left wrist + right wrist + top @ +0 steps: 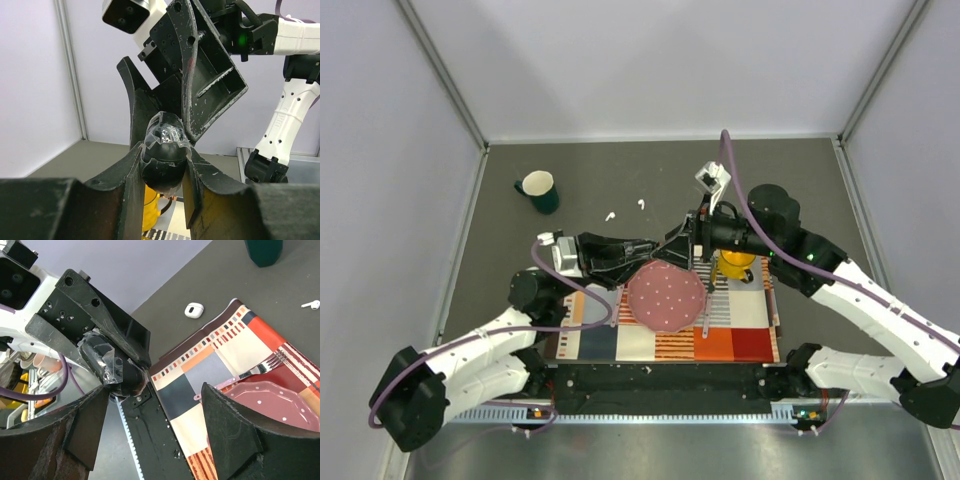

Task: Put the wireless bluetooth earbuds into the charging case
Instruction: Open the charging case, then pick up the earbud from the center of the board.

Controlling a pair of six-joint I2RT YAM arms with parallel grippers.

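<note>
Two tiny white earbuds lie on the grey table behind the arms, one [610,215] left of the other [641,203]. One earbud [312,304] also shows in the right wrist view. The white charging case [194,310] lies on the table beside the placemat corner. I cannot make it out in the top view. My left gripper [164,150] is shut on a small black oval object [161,167] wrapped in clear film, held in the air. My right gripper [155,390] is open, its fingers either side of that object [115,367]. The grippers meet above the plate, left [665,248], right [688,240].
A pink dotted plate [665,296] and a fork [705,318] lie on a patchwork placemat [740,340]. A yellow mug [735,265] stands under the right arm. A dark green mug [538,190] stands at the back left.
</note>
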